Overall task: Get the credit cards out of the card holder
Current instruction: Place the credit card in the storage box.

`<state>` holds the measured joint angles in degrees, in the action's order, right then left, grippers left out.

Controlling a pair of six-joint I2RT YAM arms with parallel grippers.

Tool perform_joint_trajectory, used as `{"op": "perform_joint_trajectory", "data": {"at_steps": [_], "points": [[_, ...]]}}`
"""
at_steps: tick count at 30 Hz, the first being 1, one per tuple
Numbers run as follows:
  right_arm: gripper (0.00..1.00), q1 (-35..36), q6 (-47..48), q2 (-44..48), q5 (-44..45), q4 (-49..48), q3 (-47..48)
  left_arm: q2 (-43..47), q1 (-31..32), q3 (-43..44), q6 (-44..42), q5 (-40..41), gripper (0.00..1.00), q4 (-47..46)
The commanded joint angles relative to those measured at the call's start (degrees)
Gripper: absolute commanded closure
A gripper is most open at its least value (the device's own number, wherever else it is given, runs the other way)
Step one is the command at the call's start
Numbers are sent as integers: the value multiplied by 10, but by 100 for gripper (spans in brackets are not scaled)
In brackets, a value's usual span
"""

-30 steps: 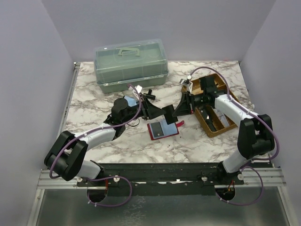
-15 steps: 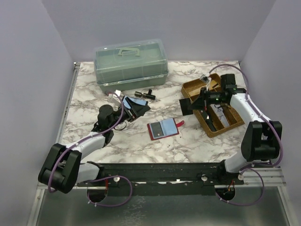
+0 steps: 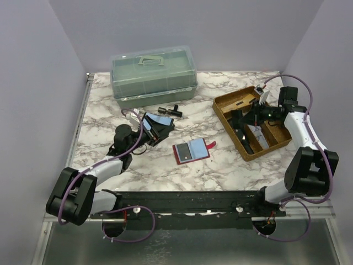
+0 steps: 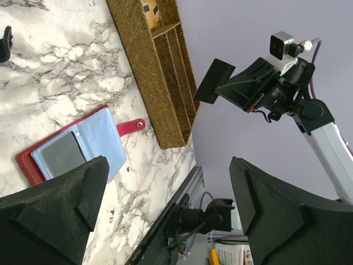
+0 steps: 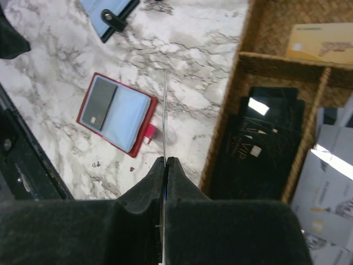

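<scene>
The red card holder (image 3: pixel 191 150) lies open on the marble, blue panels up, with one grey credit card (image 3: pixel 185 153) in its left half. The right wrist view shows the card holder (image 5: pixel 128 116) and that grey card (image 5: pixel 102 100) too. My right gripper (image 3: pixel 238 118) is shut on a dark credit card (image 5: pixel 165 110), seen edge-on, above the left rim of the wicker tray (image 3: pixel 226 102). My left gripper (image 3: pixel 159 128) hovers left of the card holder (image 4: pixel 94 144). Its fingers (image 4: pixel 55 204) stand wide open with nothing between them.
The wicker tray (image 5: pixel 229 118) holds dark cards (image 5: pixel 259 143) and a yellowish one (image 5: pixel 320 41). A blue dark-edged folding case (image 5: pixel 107 11) lies by the left gripper. A green lidded box (image 3: pixel 153 74) stands at the back, with a small black part (image 3: pixel 168 110) before it.
The two grippers were together above the card holder. The left one has opened and drawn back left. The right one has carried the dark card rightwards over the tray.
</scene>
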<state>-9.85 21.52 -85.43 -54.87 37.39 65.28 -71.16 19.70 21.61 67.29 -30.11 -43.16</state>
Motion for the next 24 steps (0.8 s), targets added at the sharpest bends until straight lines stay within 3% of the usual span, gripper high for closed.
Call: {"op": "perform_joint_trajectory", "data": {"at_steps": [1,14,24], "points": [[100,-17,4,15,66,1,5,8,-7,-9,7,-12,1,24],[99,-22,22,11,154,14,-2,97,-8,-26,-40,16,1,130],[98,-22,35,-24,149,39,3,133,-9,-38,-48,30,1,154]]}}
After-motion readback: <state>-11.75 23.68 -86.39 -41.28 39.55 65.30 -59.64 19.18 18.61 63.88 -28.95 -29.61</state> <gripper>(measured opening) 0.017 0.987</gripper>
